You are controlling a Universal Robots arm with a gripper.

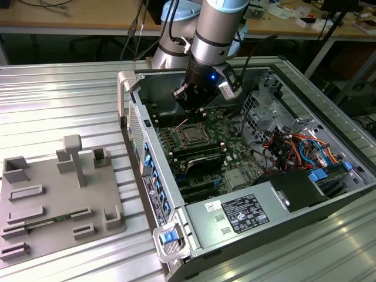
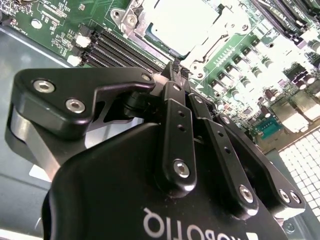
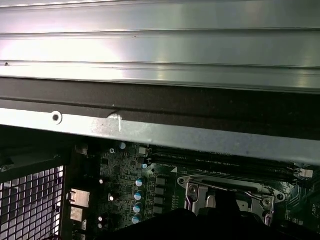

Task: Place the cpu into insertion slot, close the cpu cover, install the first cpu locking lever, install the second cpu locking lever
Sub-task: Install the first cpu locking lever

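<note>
My gripper [image 2: 175, 75] hangs pinched shut on nothing (as far as shows) close above the board. The cpu [image 2: 182, 20] lies in the insertion slot [image 1: 179, 135] at its centre, and the cpu cover [image 2: 227, 25] seems down, framing it.

Black memory slots on both sides hem the insertion slot [image 1: 191, 134].

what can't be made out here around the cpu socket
- cpu: second wrist view, glare washes out its top and the picture's edge cuts it off.
- slot: same view, the gripper hides its near corner.
- cover: first wrist view, the gripper's dark body hides part of it.
- Whether the cover is latched: exterior view, too small to tell.
</note>
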